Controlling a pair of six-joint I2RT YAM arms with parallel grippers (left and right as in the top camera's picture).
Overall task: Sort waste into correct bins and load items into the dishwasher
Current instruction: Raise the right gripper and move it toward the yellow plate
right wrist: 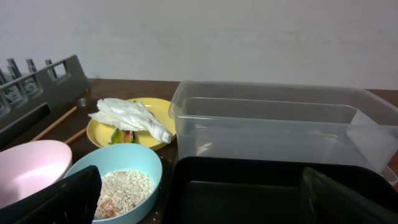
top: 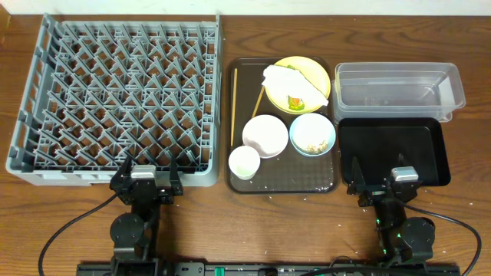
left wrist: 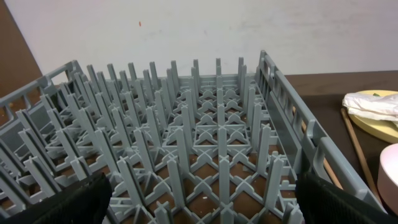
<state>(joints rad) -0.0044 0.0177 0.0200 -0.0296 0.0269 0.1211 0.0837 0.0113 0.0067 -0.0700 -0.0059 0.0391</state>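
Both arms are waiting at the near edge of the table. The left gripper (top: 149, 170) is standing wide and holding nothing, just in front of the near wall of the large square grey plastic dish rack (top: 77, 175). The right gripper (top: 377, 175) is also standing wide and empty, at the near rim of the shallow black rectangular tray (top: 391, 146).

I judge that no step is begun yet and that the waste is the sensible start, since the right arm is sitting nearer to it. It should be closing on the thick middle of the crumpled white paper napkin (top: 295, 83), taking paper only, and lifting straight up so that the round yellow plate (top: 311, 69) beneath is not sliding.

The rack and the black tray are holding nothing. Between them, on the dark brown flat serving tray (top: 291, 175), the small white cup (top: 244, 162) and the round pink bowl (top: 265, 136) are looking empty. The light blue bowl (top: 312, 134) is holding pale rice-like crumbs (top: 313, 142). Farther back, the plate is carrying the napkin and a yellow-green scrap (top: 294, 100). Two thin wooden chopsticks (top: 234, 103) are lying on the serving tray's left part. Farthest, the clear rectangular plastic tub (top: 456, 88) is standing empty, just behind the black tray.
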